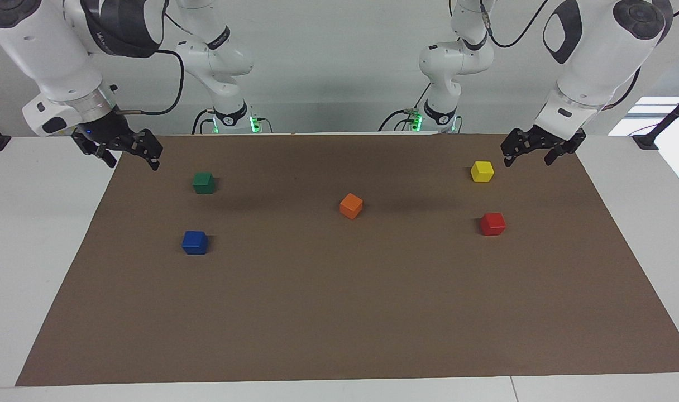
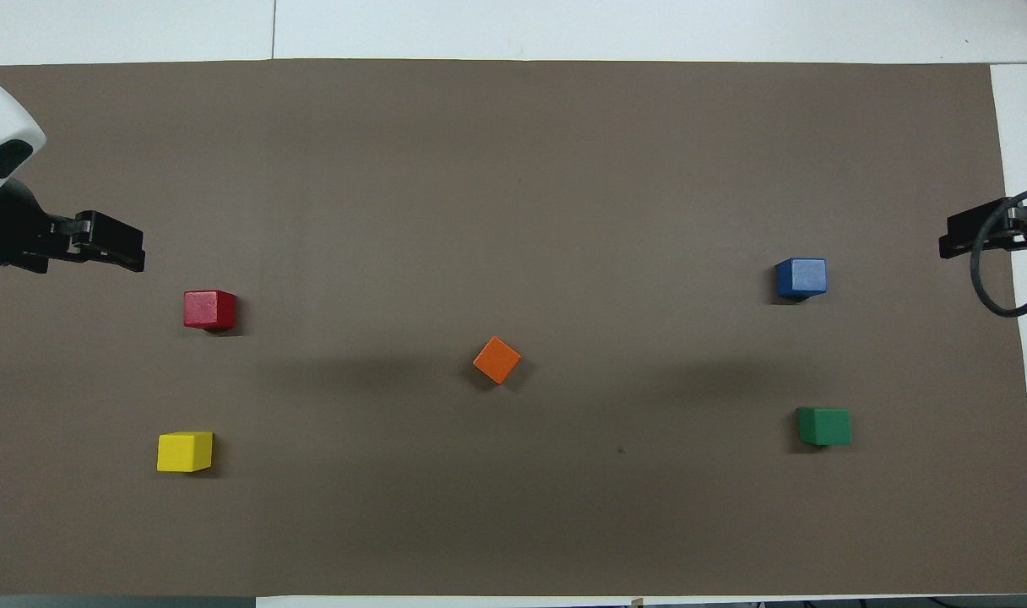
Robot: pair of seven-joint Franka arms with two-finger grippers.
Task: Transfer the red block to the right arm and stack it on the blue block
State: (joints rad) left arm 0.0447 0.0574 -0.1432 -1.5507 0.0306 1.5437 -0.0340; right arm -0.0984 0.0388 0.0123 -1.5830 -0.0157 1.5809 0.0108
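Observation:
The red block (image 1: pixel 492 223) (image 2: pixel 209 308) sits on the brown mat toward the left arm's end of the table. Toward the right arm's end, the blue block (image 1: pixel 195 242) (image 2: pixel 801 278) rests on the same mat with nothing on top of it. My left gripper (image 1: pixel 527 161) (image 2: pixel 138 253) hangs open and empty above the mat's edge at its own end, apart from the red block. Over the mat's edge at the other end, my right gripper (image 1: pixel 133 162) (image 2: pixel 944 245) is also open and empty, with a black cable looped at its wrist.
An orange block (image 1: pixel 350 205) (image 2: pixel 497 360) lies turned at the mat's middle. A yellow block (image 1: pixel 482 171) (image 2: pixel 184 451) stands nearer to the robots than the red one. A green block (image 1: pixel 204 182) (image 2: pixel 824 426) stands nearer to the robots than the blue one. White table borders the mat (image 1: pixel 339 312).

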